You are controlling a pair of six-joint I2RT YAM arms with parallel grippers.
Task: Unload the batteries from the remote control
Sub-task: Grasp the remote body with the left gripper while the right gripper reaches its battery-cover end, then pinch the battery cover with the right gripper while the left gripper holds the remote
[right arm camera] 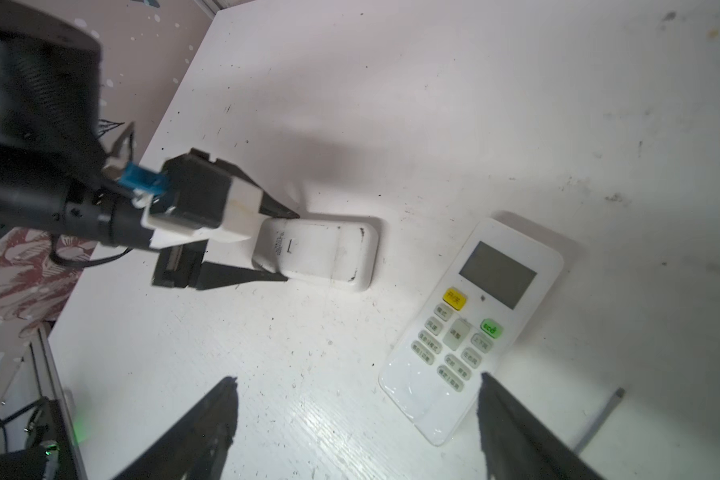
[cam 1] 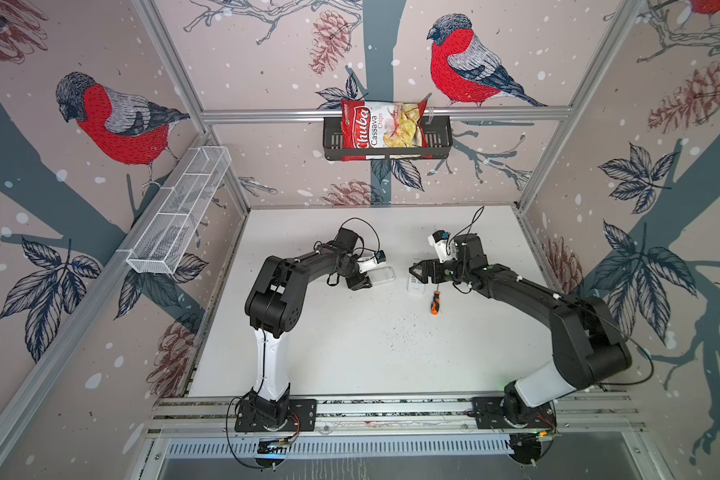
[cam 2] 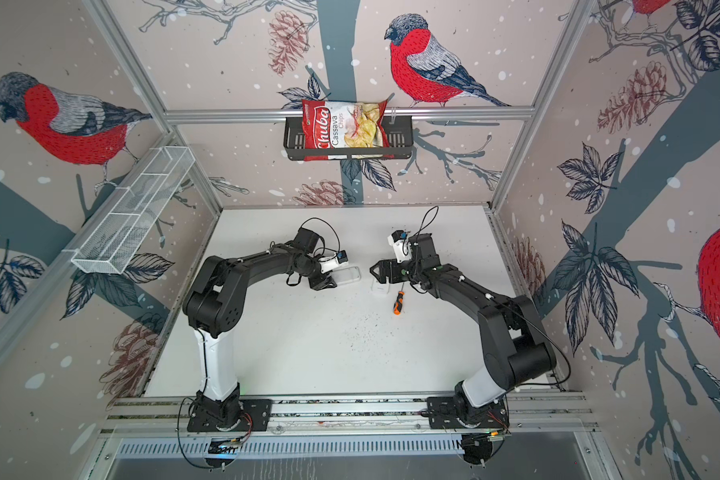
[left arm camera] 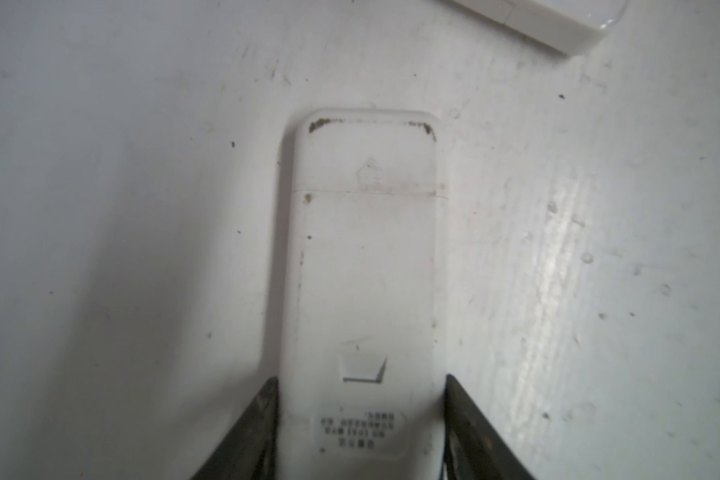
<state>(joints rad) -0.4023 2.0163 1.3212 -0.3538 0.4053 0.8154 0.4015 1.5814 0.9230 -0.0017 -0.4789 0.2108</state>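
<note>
A white remote control (left arm camera: 366,270) lies face down on the table, its back cover (left arm camera: 371,158) closed. My left gripper (left arm camera: 360,378) is shut on its label end, one finger against each long side. Both top views show that grip, with the left gripper (cam 1: 362,283) (cam 2: 324,284) at the remote control (cam 1: 382,275) (cam 2: 348,275). A second white remote (right arm camera: 474,328) (cam 1: 416,286) lies buttons up. My right gripper (right arm camera: 358,376) (cam 1: 412,270) hovers open over its lower end, holding nothing. The batteries are hidden.
An orange-and-black screwdriver (cam 1: 435,302) (cam 2: 398,302) lies just right of the buttons-up remote. On the back wall a black basket (cam 1: 441,139) holds a chips bag (cam 1: 381,126). A white mesh basket (cam 1: 179,212) hangs on the left wall.
</note>
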